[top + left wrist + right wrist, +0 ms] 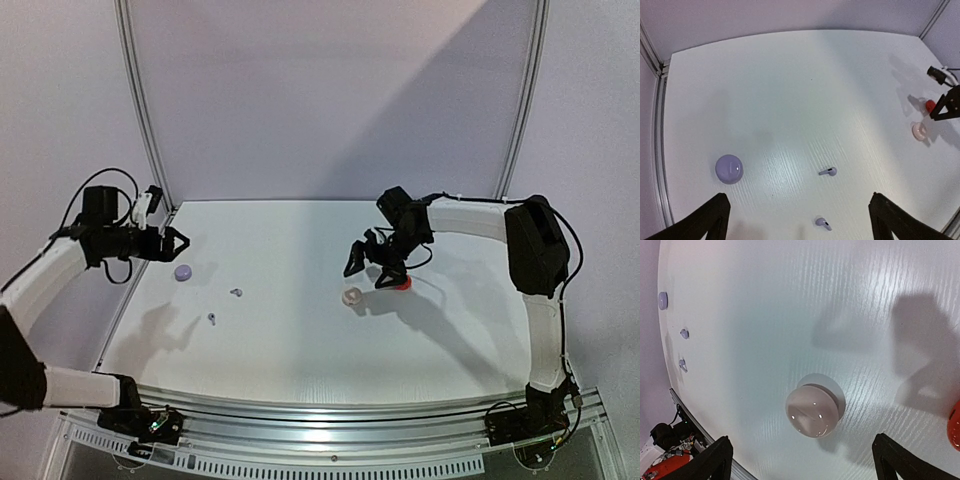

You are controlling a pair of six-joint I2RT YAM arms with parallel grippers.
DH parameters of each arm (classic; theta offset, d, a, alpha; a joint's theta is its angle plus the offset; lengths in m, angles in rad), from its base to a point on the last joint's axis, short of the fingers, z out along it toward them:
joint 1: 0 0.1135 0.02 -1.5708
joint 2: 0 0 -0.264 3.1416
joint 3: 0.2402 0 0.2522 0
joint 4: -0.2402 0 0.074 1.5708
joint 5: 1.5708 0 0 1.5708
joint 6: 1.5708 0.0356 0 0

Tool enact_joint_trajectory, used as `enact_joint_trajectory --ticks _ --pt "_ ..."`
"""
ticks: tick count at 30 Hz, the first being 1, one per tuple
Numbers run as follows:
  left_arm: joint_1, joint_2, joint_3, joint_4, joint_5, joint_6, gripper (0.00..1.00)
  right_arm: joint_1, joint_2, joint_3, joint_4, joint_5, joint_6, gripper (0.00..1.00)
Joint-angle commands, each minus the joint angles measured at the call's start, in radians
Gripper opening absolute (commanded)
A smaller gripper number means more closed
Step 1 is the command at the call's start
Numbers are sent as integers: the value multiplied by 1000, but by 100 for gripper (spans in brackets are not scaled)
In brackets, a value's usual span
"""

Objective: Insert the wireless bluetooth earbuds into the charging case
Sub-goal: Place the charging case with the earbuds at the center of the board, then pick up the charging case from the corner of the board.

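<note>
Lilac-grey stemmed earbuds [829, 172] lie loose on the white table [300, 350], the second earbud [823, 223] nearer the front edge, both near the round lilac case [183, 272] but apart from it. By that case the left gripper [172, 243] hangs spread wide and empty. Over a round whitish case [815, 410], the right gripper [802, 465] is released too, grasping nothing; a round red case [403, 284] sits just beside.

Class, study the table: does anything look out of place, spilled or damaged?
Only two lilac-grey earbuds lie loose on the table, apart from the lilac case. Nothing looks spilled or broken.
</note>
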Motion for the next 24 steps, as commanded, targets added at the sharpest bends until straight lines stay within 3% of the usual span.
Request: enact_joint_trajectory --ticks 1,7,11,17,24 --pt "43 253 192 -306 26 488 87 4 -6 125 -171 76 -76 99" --pt "89 533 450 -539 14 1057 81 27 -69 217 -173 99 -107 99" --pt "127 660 553 -570 12 1265 80 58 -95 246 -145 136 -122 99" --pt "158 928 766 -680 -38 1399 80 103 -104 268 -136 182 -110 99" --pt "147 1048 851 -707 -14 1476 82 150 -108 298 -163 220 -105 99"
